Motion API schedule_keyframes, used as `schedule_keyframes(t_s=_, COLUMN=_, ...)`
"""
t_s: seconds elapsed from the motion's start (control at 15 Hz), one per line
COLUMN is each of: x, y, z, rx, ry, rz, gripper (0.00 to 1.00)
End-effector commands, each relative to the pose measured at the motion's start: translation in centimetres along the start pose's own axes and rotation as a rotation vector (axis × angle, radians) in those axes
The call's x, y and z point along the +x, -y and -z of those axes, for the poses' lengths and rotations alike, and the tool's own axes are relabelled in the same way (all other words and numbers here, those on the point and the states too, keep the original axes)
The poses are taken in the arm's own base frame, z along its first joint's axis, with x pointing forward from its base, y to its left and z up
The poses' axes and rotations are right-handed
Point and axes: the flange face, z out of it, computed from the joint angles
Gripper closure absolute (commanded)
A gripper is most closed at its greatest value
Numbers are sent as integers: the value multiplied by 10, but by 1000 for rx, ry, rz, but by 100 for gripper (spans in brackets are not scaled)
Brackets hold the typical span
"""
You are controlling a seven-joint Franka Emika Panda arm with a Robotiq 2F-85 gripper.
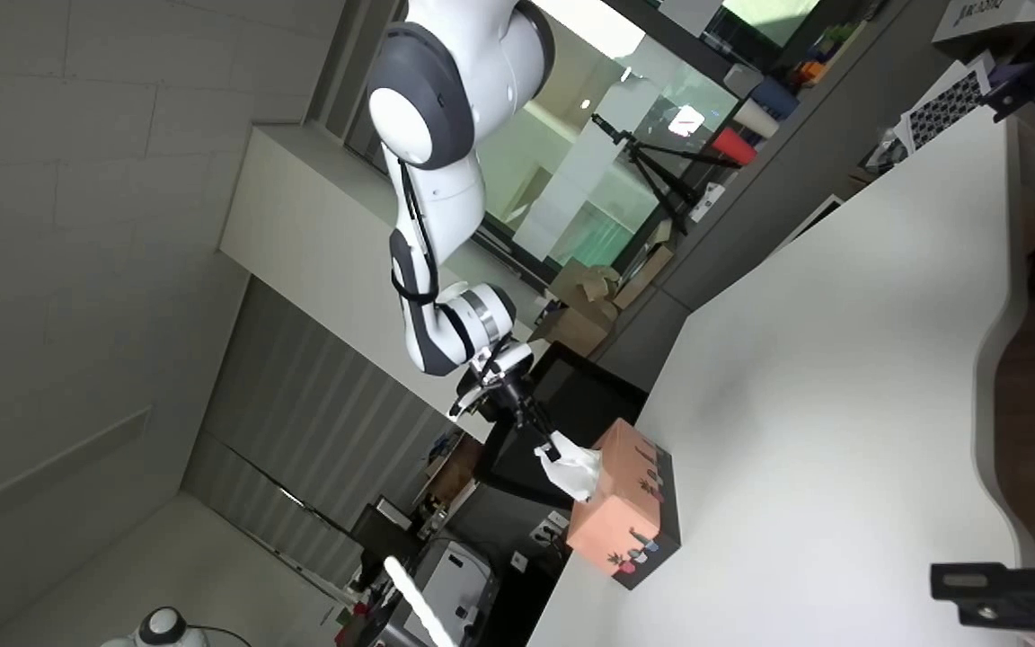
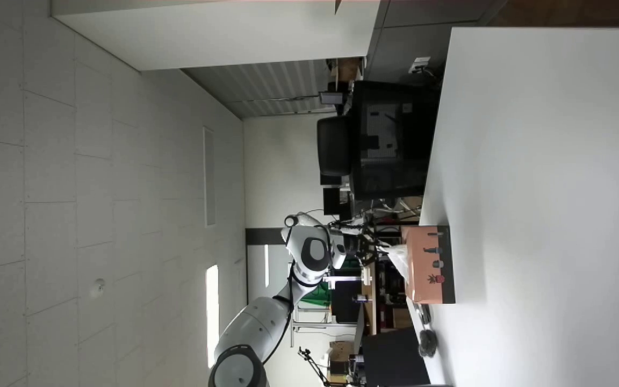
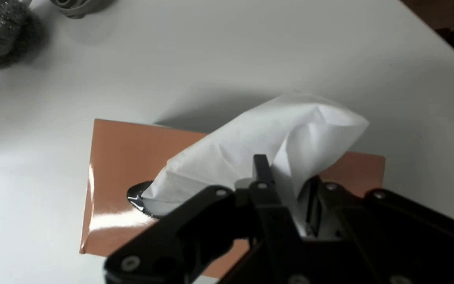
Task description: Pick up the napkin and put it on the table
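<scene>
Clearly, my tool [image 3: 286, 175]: pinching the napkin [image 3: 235, 148], whose white folds run into the narrow gap between my fingers [image 3: 264, 175].

Napkin past the tips: in the wrist view a crumpled flap fans out beyond my fingers, creased and partly doubled over, hiding part of one long edge of the box [image 1: 621, 512].

Napkin toward the box: the sheet slants from my tool down to the dark opening [image 3: 134, 197] in the orange top, its end at the rim there; how much of it sits inside I cannot tell.

Tool and box: in both exterior views my tool hangs over the top face, just apart from it, with the napkin bridging the space between them.

Box: standing on the desk [image 1: 841, 359], orange with a dark band along the base, small potted plants [image 2: 437, 279] pictured on its sides.

Arm [image 1: 446, 193]: white with dark grey joint covers, bent midway, leading to my tool.

Shadow [image 3: 211, 106]: soft and grey, on the desk beside the box, along the napkin's edge in the wrist view.

Grey tuft [image 3: 4, 35]: a fuzzy, glinting ball on the desk, well apart from my tool, with a ridged grey piece [image 3: 79, 7] near it, cut off by the wrist view's edge.
</scene>
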Motion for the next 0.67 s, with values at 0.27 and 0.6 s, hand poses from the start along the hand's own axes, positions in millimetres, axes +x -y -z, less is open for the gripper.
schedule_keyframes(t_s=0.27, x=-16, y=8, z=51, rx=31, ry=51, rz=26, gripper=100)
schedule_keyframes(t_s=0.6, x=-32, y=3, z=133, rx=132, ry=72, rz=104, gripper=100)
